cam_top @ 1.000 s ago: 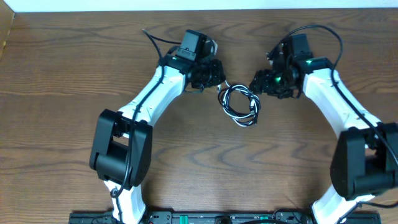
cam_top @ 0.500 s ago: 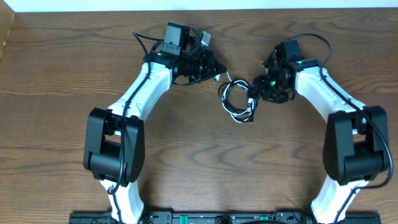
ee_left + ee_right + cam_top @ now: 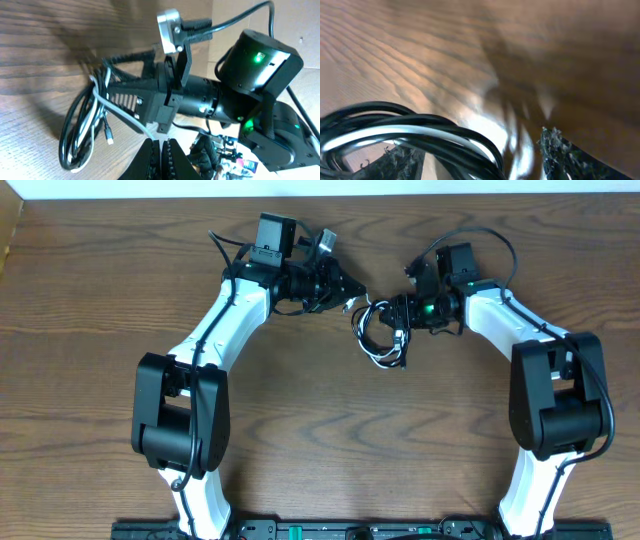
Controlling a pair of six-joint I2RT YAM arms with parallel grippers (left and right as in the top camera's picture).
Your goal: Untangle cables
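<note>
At the far middle of the table, the left pincer [image 3: 160,152] has its two ribbed fingers pressed flat together. The white cable [image 3: 120,116] runs straight into the seam between them, so it looks pinched there by one strand. I judge that hold to be an anchor: one end fixed while the other arm works the knot loose.

Opposite it, the right pincer [image 3: 476,145] stands with its jaws well apart, one finger on either side of the looped strands, gripping nothing that I can make out. Its tips reach into the tangle, probably to hook or pick out a single loop.

Between the two hangs the tangle itself, the black cable [image 3: 67,137] and the white one wound together into a loose oval of several turns. It hangs from the left pincer right at the right pincer's tips. Both cords are thin, round and glossy, limp enough to sag into curves, and the white one catches the light as a pale grey stripe among the dark ones. A small plug [image 3: 108,136] with a metal tip sticks out beside the loop; I cannot tell which cord it ends.

Both pincers' fingers are matte black plastic with a rough, gritty face for grip. Under everything the table [image 3: 100,380] is brown wood-grain, smooth and slightly shiny.
</note>
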